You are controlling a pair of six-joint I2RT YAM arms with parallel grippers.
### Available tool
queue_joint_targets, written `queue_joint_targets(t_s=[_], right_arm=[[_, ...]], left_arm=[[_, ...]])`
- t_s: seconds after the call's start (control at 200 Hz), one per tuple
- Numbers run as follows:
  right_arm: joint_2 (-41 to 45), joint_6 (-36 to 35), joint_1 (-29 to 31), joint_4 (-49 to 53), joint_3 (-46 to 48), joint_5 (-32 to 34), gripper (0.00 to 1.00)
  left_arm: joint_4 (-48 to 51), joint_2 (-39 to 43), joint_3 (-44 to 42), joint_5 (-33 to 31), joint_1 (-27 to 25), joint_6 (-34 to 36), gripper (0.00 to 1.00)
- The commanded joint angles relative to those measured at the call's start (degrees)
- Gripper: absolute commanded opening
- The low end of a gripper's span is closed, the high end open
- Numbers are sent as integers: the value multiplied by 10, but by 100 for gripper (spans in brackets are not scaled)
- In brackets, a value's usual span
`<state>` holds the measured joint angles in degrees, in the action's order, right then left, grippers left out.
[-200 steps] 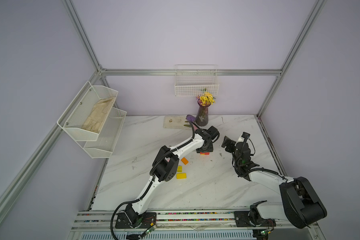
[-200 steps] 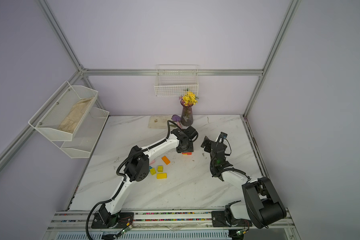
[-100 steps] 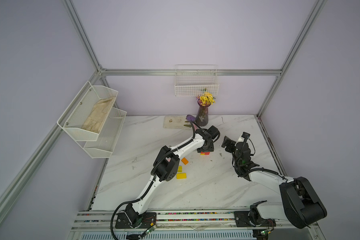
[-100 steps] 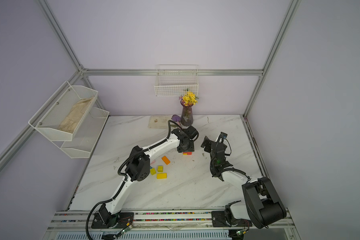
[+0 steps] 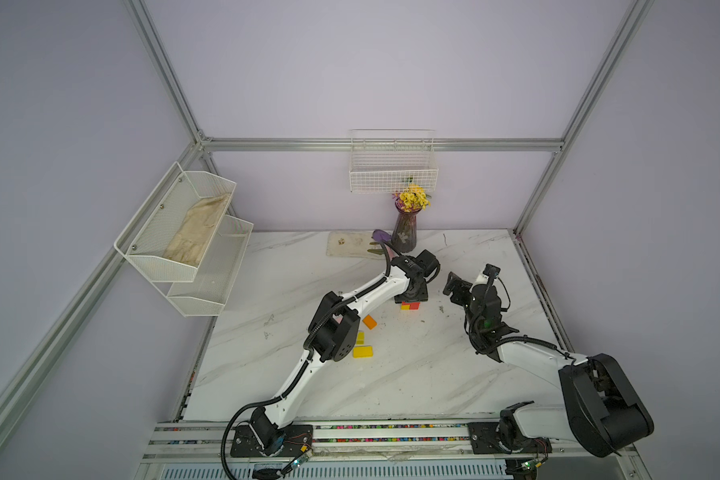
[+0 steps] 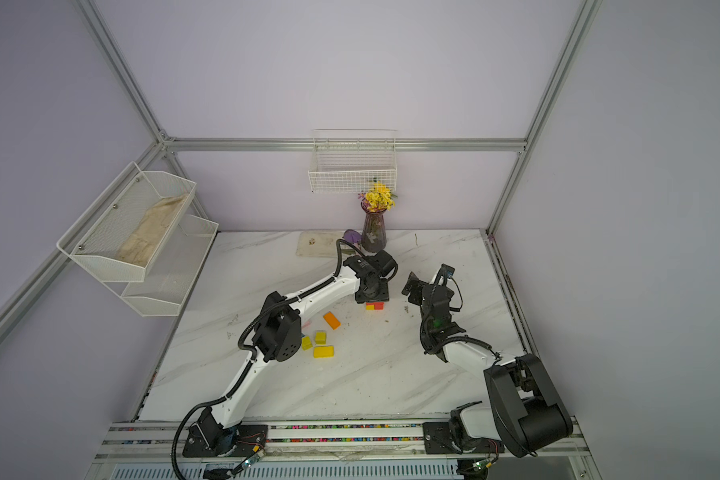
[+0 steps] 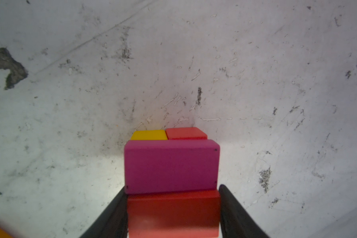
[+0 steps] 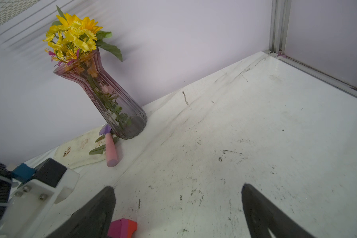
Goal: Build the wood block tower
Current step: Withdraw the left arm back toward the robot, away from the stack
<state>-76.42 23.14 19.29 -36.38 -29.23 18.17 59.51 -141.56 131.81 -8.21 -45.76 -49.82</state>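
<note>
The tower (image 5: 410, 306) stood toward the back middle of the marble table (image 5: 391, 382), in front of the vase (image 5: 404, 235) and directly under the left gripper (image 5: 411, 296). In the left wrist view its bottom layer was a yellow block (image 7: 149, 135) and a salmon block (image 7: 186, 133), side by side and touching. A magenta block (image 7: 171, 165) lay across them, and a red block (image 7: 173, 208) lay beside it on the near side, at the same level. The left gripper was partly closed, its black fingers (image 7: 115, 214) pressed against the two ends of the red block, gripping it. The right gripper (image 8: 177, 187) hung just right of the tower, its jaws spread wide with nothing between them. A magenta-and-red corner of the tower showed beside one of its fingers. Loose pieces lay nearer the front left: an orange block (image 6: 331, 320), two yellow cubes (image 6: 319, 337) and a yellow brick (image 6: 323, 351). Behind the tower, a pink-handled trowel (image 8: 111, 151) rested on a stained cloth (image 8: 78, 150) beside the vase of yellow flowers. A pale mark on the vase in both top views was too small to read
</note>
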Motion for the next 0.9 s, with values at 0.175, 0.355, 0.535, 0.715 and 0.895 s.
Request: queue_joint_targets(t_s=[0.175,0.355,0.535,0.715,0.895], right_arm=[[10,3,-2,-14,4,-1,97],[10,3,-2,-14,5,-2,97],[9,3,-1,-14,5,-2,97],[10,3,-1,-14,5,0,97],[13,5,-1,-15,7,1,97]], left_arm=[[5,-9,51,-3,5,11,74],[5,-8,51,-2,5,11,77],[5,-3,51,-1,5,14,82],[5,19,42,2,5,25,96],[4,85,-1,3,2,39,100]])
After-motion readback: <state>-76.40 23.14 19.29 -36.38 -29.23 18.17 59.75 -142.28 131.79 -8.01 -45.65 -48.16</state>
